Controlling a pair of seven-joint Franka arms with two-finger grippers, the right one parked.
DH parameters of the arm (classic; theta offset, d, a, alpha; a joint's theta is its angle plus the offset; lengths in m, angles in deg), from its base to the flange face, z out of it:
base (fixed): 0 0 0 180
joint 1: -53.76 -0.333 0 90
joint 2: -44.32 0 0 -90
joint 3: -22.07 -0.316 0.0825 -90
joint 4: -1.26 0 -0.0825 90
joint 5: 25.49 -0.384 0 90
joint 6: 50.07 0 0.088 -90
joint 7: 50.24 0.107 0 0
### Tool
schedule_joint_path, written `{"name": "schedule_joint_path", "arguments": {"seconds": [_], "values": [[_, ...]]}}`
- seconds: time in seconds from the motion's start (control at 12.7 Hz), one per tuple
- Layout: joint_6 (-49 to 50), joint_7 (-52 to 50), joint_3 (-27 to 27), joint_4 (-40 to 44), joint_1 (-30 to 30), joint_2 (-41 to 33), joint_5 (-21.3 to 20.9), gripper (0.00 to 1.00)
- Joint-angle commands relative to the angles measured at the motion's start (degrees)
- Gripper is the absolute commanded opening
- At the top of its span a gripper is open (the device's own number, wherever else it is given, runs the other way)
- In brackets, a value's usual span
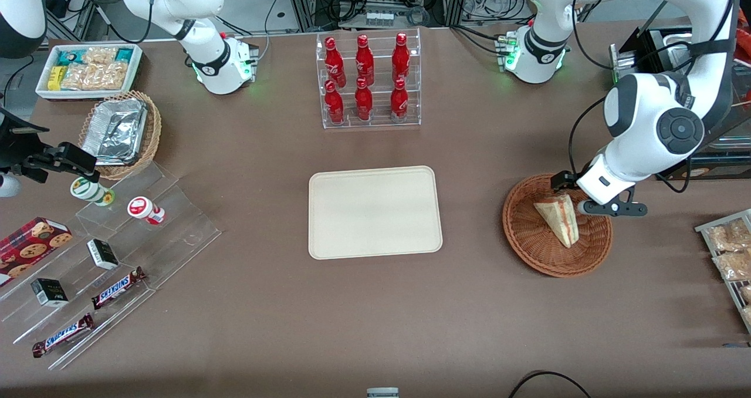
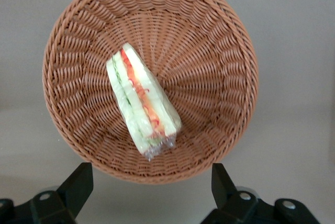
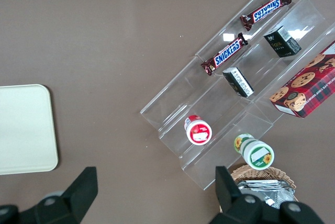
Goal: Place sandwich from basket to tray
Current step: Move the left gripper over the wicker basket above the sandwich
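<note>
The sandwich [image 1: 560, 219] is a clear-wrapped wedge of pale bread with red and green filling, lying in the round reddish-brown wicker basket [image 1: 528, 242] toward the working arm's end of the table. In the left wrist view the sandwich [image 2: 141, 101] rests near the middle of the basket [image 2: 220, 67]. My left gripper [image 1: 581, 197] hovers above the basket's rim on the side farther from the front camera. The gripper [image 2: 151, 185] is open wide, its fingers [image 2: 78, 185] apart over the rim and bare table, holding nothing. The beige tray [image 1: 375, 212] lies flat at mid-table with nothing on it.
A clear rack of red bottles [image 1: 368, 81] stands farther from the front camera than the tray. Bagged pastries [image 1: 730, 251] sit at the working arm's end. Clear acrylic steps with snacks [image 1: 117, 251], a lighter wicker basket with foil trays [image 1: 120, 132] and a white snack bin [image 1: 88, 69] lie toward the parked arm's end.
</note>
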Motion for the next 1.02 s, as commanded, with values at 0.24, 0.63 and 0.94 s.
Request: {"name": "schedule_joint_path", "arguments": {"seconds": [0.24, 0.63, 0.94], "values": [[-4.2, -23.5, -0.1, -2.8, -0.6, -0.4, 0.5, 1.0], [-7.7, -36.9, -0.1, -3.2, -0.5, 1.1, 0.4, 1.0], [-8.6, -37.5, -0.1, -3.2, -0.5, 2.8, 0.3, 1.0]]}}
